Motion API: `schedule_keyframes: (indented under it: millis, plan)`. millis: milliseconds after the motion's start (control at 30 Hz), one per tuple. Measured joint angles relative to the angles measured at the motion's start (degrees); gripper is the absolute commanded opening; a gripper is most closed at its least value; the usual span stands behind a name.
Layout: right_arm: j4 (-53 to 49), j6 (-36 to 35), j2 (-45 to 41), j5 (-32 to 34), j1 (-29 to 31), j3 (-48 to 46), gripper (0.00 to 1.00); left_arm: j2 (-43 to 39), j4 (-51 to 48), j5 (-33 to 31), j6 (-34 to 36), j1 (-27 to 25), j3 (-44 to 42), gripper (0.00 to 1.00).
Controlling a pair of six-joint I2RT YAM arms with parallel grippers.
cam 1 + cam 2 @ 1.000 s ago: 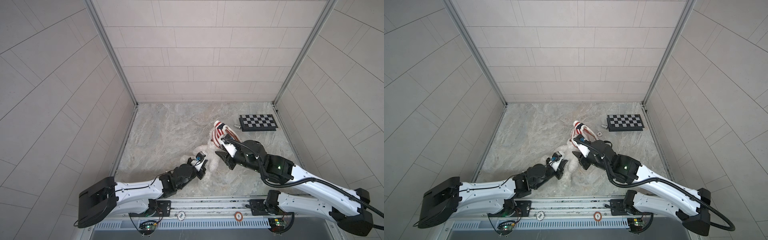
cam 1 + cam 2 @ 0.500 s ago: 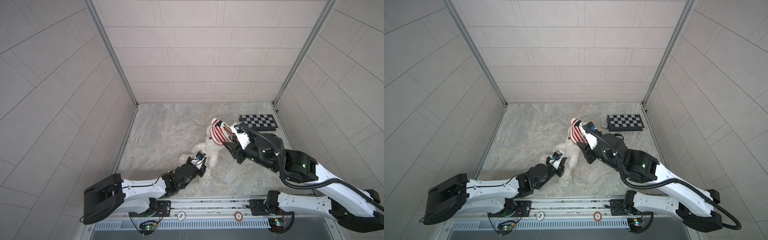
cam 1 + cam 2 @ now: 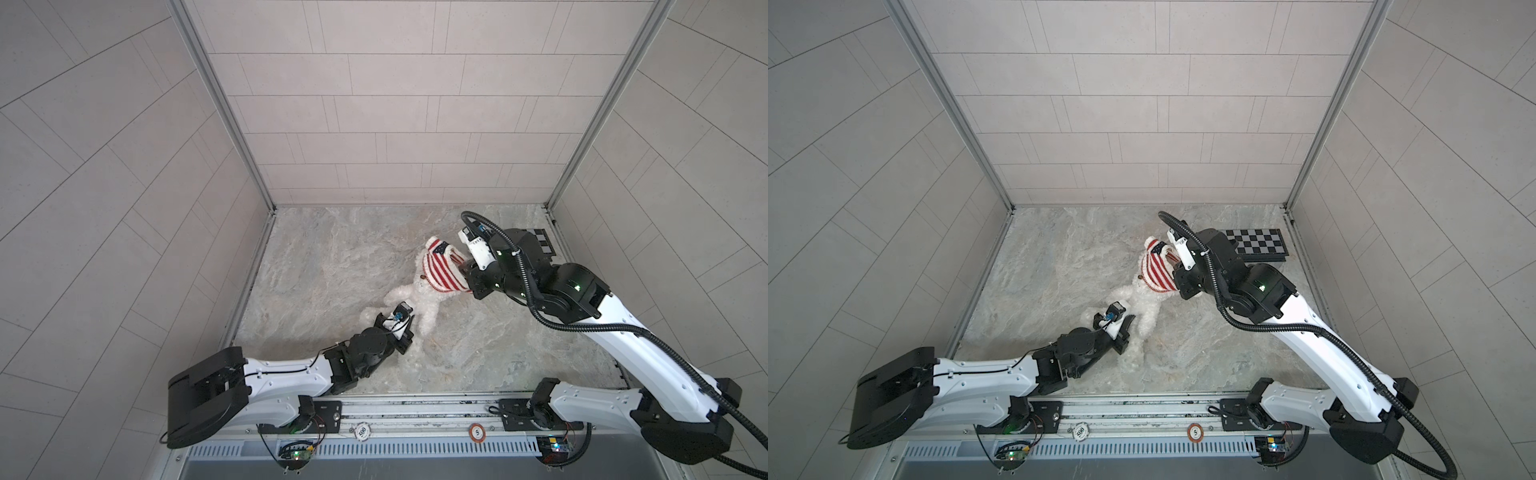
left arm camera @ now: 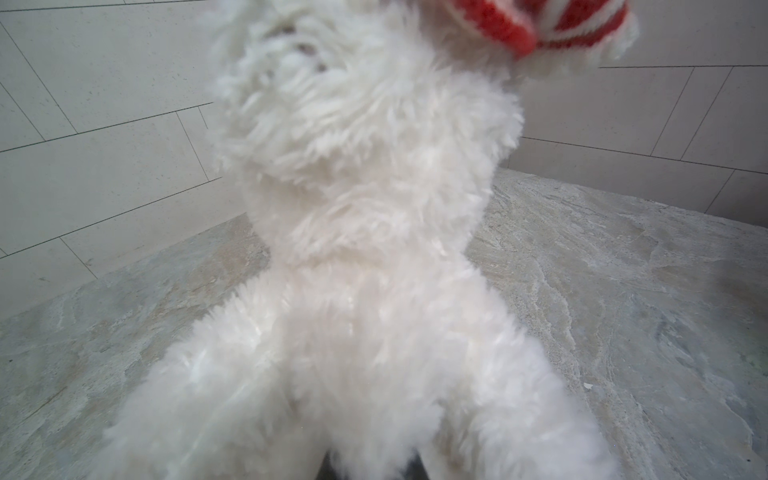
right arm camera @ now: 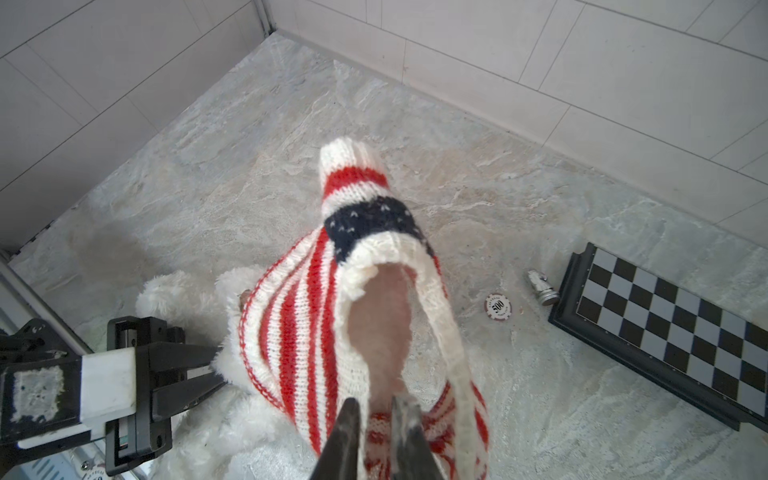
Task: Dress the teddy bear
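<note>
The teddy bear (image 3: pixel 420 300) (image 3: pixel 1144 305) is white and fluffy and lies stretched on the marble floor. A red-and-white striped sweater (image 3: pixel 439 271) (image 3: pixel 1155 272) (image 5: pixel 299 324) with a navy patch is over its head only. My right gripper (image 5: pixel 372 409) (image 3: pixel 465 271) is shut on the sweater's hem beside the wide opening, where pale fur (image 5: pixel 382 324) shows. My left gripper (image 3: pixel 406 326) (image 3: pixel 1128 321) (image 5: pixel 195 374) is shut on the bear's lower body. In the left wrist view the bear's fur (image 4: pixel 365 249) fills the frame and hides most of the jaws.
A black-and-white chessboard (image 3: pixel 1259 246) (image 5: pixel 665 332) lies by the back right wall. A poker chip (image 5: pixel 498 306) and a small metal piece (image 5: pixel 542 289) sit on the floor next to it. Tiled walls close in the floor on three sides.
My right gripper has risen and moved back to the right with the sweater, lifting the bear's upper end, and its jaws have narrowed. The left gripper has hardly moved.
</note>
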Motion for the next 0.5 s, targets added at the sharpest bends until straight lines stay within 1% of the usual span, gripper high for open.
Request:
schedule_keyframes:
  millis: [267,500]
  plan:
    - [-1.0,-1.4,2.1,-4.2,-4.6,0.4,0.21,0.0,-0.1,0.7,0.4,0.0,0.0,0.00]
    - [-0.6,-1.4,3.1,-7.5,-5.8,0.9,0.22,0.0,-0.3,1.6,0.5,0.0,0.0,0.00]
